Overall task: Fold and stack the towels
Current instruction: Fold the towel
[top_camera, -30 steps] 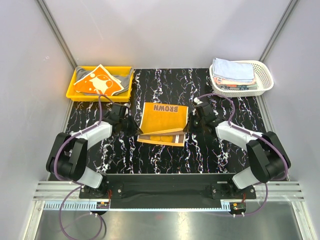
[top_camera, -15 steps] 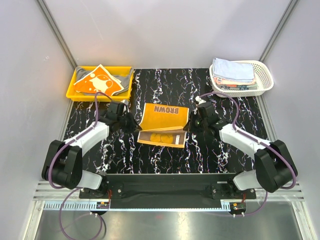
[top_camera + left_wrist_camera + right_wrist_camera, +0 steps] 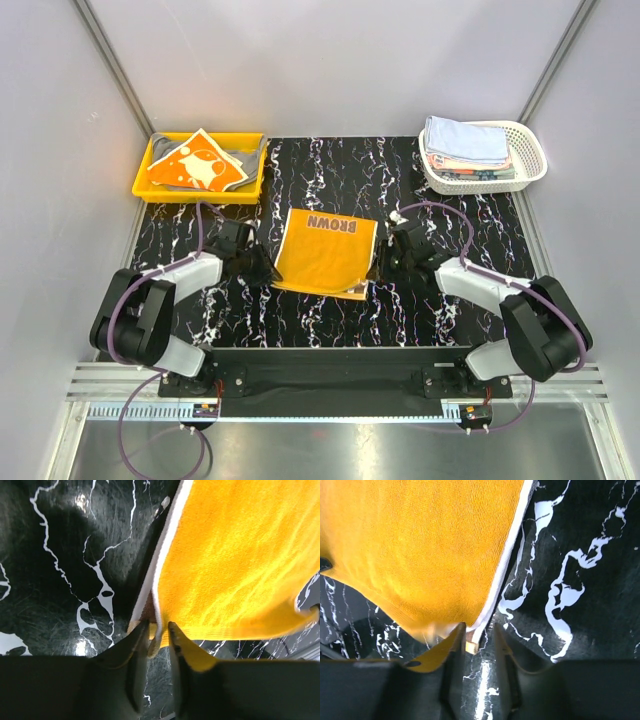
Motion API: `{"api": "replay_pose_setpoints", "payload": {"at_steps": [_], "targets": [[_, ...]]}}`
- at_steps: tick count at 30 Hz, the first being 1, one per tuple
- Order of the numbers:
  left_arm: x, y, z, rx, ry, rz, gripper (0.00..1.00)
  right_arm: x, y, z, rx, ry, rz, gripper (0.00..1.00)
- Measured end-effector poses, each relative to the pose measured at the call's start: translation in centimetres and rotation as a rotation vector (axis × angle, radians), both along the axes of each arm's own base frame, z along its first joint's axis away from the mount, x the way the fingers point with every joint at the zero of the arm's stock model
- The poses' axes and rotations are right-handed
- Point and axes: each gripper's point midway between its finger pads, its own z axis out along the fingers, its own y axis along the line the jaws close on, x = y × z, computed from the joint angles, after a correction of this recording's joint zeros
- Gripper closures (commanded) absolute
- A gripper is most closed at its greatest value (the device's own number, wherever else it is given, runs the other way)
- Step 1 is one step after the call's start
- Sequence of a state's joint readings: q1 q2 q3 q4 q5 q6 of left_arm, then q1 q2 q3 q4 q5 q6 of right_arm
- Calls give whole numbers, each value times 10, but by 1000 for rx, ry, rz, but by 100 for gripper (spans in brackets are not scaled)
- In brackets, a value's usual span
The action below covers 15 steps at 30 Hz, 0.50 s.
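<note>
The orange towel (image 3: 325, 250) is lying folded flat in the middle of the table (image 3: 430, 310). The edge printed with BROWN is pointing away from the arms and the near edge is sitting a bit crooked. It's looking like plain terry cloth with a white hem (image 3: 161, 555), so I'm guessing it's light, floppy and grippy rather than slick. Nothing breakable here, but it's probably going to droop and come unfolded if only one corner is getting lifted. I'd be grabbing it at the hemmed corners, both at once, so the layers are staying lined up.

The left gripper (image 3: 262, 268) is sitting at the near left corner and the right gripper (image 3: 385, 262) at the near right one. In the wrist views both pairs of fingers (image 3: 451, 665) are standing a little apart with the corner poking into the gap. On the right some table is showing beside the cloth. So I'm reading both as loosely parted around the corners, not pinching.

Further out, a patterned towel (image 3: 198, 165) is lying over a grey towel (image 3: 246, 154) in the yellow tray (image 3: 143, 186) at far left. A blue towel (image 3: 465, 138) is topping a pile in the white basket (image 3: 536, 160) at far right. I'm guessing the fold is about done and stacking is coming up.
</note>
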<state>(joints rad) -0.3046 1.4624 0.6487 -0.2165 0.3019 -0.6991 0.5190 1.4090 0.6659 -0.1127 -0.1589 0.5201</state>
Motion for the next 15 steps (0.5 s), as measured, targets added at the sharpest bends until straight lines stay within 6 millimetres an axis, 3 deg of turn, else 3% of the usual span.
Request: {"api": "replay_pose_setpoints", "payload": {"at_steps": [8,15], "targets": [[0,2,12,5,-26,-3,64,-1,-6,16,-12,-26,-15,62],[15,1,38,10,-93,-3,61,25,-7,20,-79,-37,-62,62]]}}
